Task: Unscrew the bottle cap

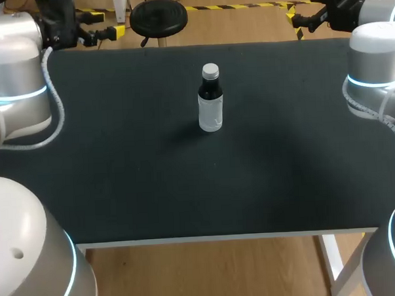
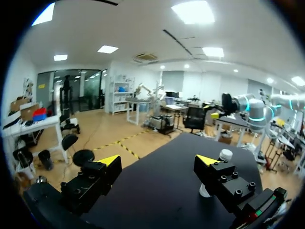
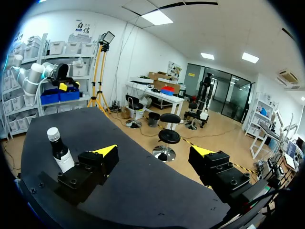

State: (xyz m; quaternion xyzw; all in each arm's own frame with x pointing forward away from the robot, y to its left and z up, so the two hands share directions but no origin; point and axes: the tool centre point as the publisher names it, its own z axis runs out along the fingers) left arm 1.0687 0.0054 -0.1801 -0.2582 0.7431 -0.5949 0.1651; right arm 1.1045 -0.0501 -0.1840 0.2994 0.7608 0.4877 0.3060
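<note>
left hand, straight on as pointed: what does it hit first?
Looks free: the left hand has only table ahead between its fingers. The bottle stands off-line, partly behind one finger, though depth is unclear.

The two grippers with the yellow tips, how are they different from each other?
The left gripper is at the table's far left corner, the right gripper at its far right corner. One finger of the left gripper hides most of the bottle from its camera; the right gripper's camera sees nearly all of it. Both are open, and neither touches the bottle.
</note>
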